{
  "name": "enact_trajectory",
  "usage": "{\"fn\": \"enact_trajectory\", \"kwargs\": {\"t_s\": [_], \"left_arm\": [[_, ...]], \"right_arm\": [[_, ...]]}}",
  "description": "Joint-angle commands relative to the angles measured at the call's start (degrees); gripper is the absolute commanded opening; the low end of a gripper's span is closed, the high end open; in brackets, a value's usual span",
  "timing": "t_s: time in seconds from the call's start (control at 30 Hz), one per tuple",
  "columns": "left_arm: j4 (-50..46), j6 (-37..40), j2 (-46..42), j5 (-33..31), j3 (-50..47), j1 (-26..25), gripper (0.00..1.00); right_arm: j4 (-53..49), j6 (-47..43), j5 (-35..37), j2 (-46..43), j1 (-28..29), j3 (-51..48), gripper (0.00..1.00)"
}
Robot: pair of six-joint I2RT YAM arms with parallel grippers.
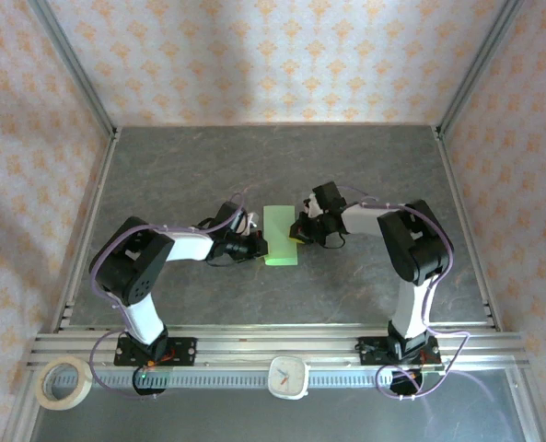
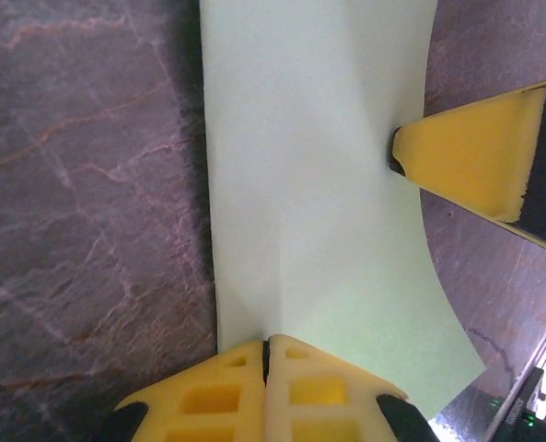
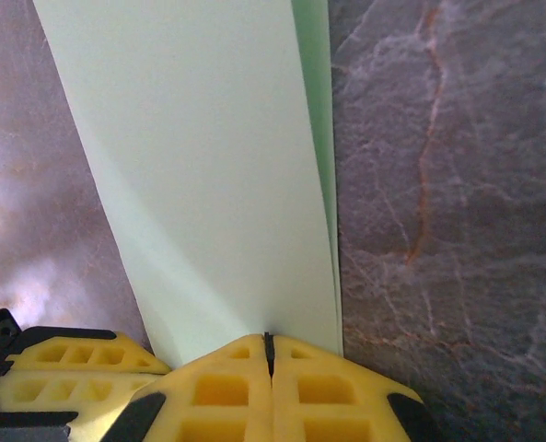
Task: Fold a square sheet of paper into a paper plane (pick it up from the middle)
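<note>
The table (image 1: 208,166) has a dark grey surface like stone; the wrist views show thin reddish veins in it. Walls (image 1: 273,55) with a pale orange ornament pattern stand on three sides, with metal posts (image 1: 70,64) at the corners. A metal rail (image 1: 254,343) runs along the near edge. By it lie a roll of tape (image 1: 44,389) at the left corner and a small white square clock (image 1: 288,376) near the middle.

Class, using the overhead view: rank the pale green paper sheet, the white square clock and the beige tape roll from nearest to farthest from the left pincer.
1. pale green paper sheet, table centre, gripped by the left pincer.
2. white square clock, near edge, middle.
3. beige tape roll, near left corner.
</note>
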Motion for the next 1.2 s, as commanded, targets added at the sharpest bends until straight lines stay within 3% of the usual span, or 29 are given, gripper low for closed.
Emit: {"fn": "enact_trajectory", "kwargs": {"t_s": [0.0,0.3,0.47,0.83,1.17], "left_arm": [[-6.97,3.75,-0.1,-5.92,-2.75,0.04,0.05],[-3.29,-0.99,-6.22,-0.97,1.19,-1.08,0.07],[6.51,-5.66,-3.87,5.44,-1.71,-2.09,0.07],[0.08,0.26,-0.21,-0.5,-6.45,-2.09,0.06],[-1.46,0.3,-8.02,-1.14,-7.12,-2.09,0.07]], "right_arm": [[-5.99,0.43,9.26,3.59,0.35,-3.62,0.0],[-6.28,0.68,9.88,3.41,0.36,-3.48,0.0],[-6.37,0.68,9.85,3.38,0.36,-3.45,0.0],[-5.87,0.54,9.74,3.78,0.35,-3.89,0.0],[-5.84,0.44,9.75,3.88,0.37,-3.62,0.0]]}}
